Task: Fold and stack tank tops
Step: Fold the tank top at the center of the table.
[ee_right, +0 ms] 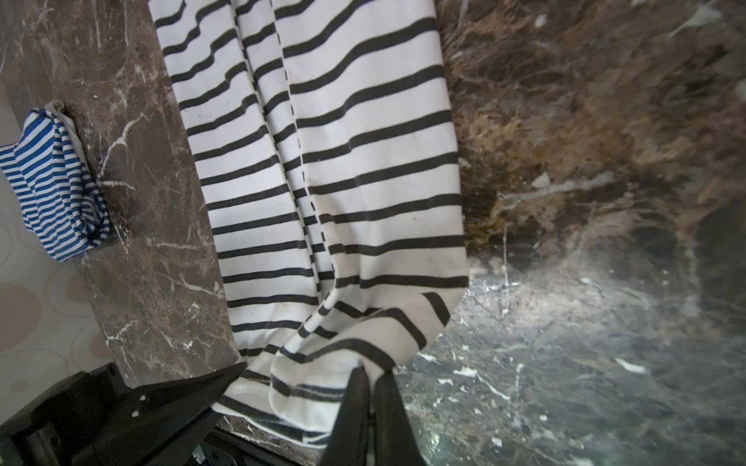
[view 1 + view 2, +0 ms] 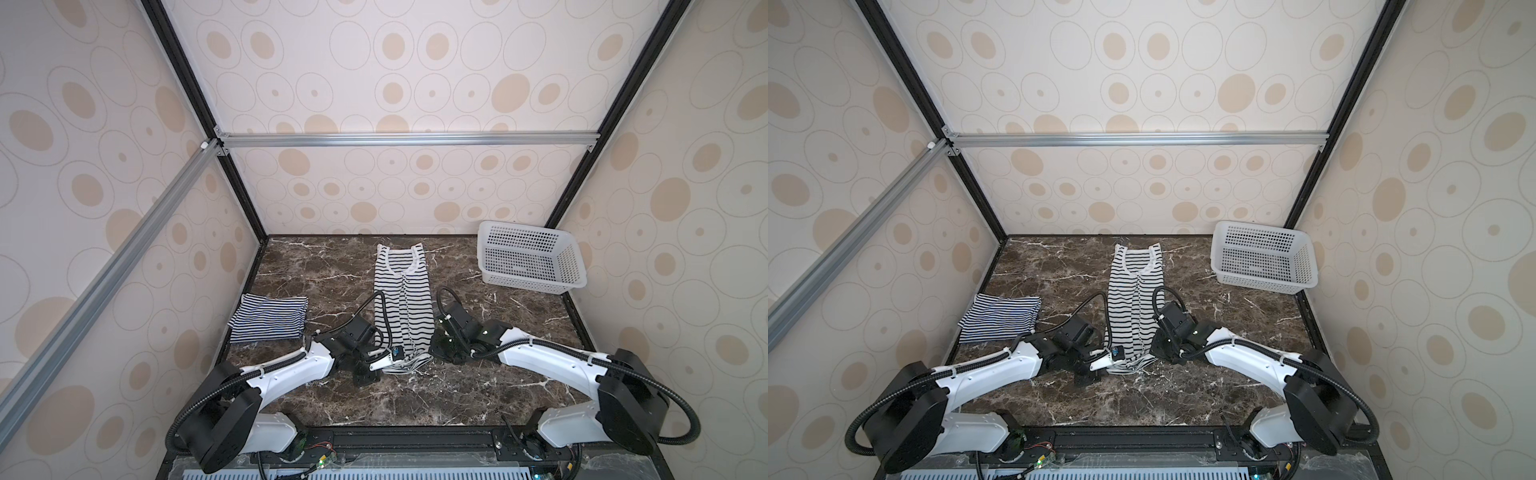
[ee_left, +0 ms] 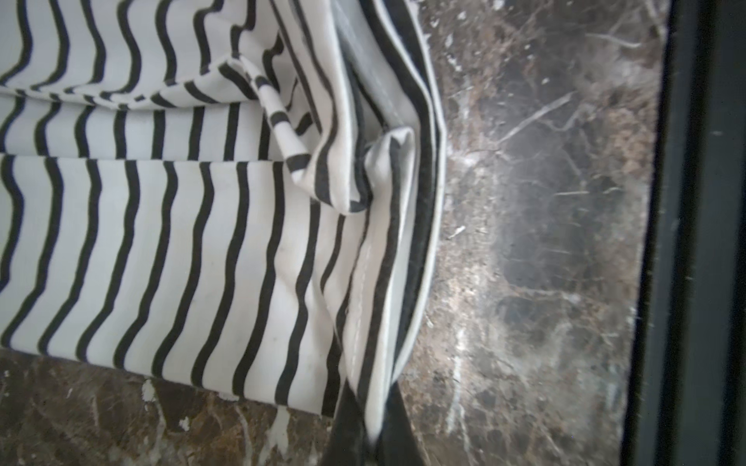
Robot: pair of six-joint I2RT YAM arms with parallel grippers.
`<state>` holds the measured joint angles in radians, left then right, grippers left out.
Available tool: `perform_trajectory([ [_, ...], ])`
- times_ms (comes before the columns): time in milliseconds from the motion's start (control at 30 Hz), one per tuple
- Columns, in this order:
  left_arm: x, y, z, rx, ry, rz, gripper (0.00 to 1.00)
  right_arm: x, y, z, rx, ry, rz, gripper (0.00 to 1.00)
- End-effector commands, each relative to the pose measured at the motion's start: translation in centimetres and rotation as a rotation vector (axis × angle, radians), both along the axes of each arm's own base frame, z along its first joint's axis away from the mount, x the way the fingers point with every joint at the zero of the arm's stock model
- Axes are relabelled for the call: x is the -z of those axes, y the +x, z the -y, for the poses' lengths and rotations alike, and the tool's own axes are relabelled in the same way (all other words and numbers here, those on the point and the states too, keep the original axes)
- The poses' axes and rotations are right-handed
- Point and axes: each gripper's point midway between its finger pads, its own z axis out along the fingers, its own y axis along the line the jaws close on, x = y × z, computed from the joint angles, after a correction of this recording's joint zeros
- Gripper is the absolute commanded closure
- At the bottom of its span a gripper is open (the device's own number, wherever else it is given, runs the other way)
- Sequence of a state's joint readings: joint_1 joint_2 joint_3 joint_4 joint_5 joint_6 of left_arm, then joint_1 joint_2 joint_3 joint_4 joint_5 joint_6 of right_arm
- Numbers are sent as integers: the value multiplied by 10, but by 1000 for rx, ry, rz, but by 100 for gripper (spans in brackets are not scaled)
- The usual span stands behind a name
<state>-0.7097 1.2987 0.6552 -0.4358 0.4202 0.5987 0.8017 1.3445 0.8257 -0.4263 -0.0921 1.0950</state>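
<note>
Brown marbled tabletop (image 2: 374, 399); white perforated plastic basket (image 2: 519, 239) at the far right corner. Narrow-striped blue-and-white tank top (image 2: 270, 318) lies folded near the left edge. White tank top with wide-spaced black stripes (image 2: 401, 299) lies lengthwise mid-table, sides folded in, neckline far, hem near. Left gripper (image 3: 363, 423) is pinched tight on one hem corner, right gripper (image 1: 373, 387) on the other (cloth sits between the fingers in both wrist views). Step in hand, as I read it: the hem-to-neckline fold. Next move calls for lifting both corners together and carrying the hem level toward the neckline without dragging the body.
</note>
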Motion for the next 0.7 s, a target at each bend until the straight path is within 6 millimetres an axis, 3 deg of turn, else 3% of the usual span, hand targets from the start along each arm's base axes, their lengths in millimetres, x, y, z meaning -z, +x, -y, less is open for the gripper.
perform_trajectory([
  [0,-28,-27,7,126,-53,-65,99,-4,-19,8,-8,-25,-12,93],
  [100,-44,-29,7,155,-67,-48,100,-12,-28,10,-14,-17,-12,92],
  [167,-57,-19,9,138,-78,18,100,-19,-28,13,-4,-11,5,91],
  [367,-92,42,12,9,-64,243,100,-48,-6,12,4,-6,81,90],
  [667,-117,115,12,-111,-83,339,100,-77,46,5,-7,7,115,90],
])
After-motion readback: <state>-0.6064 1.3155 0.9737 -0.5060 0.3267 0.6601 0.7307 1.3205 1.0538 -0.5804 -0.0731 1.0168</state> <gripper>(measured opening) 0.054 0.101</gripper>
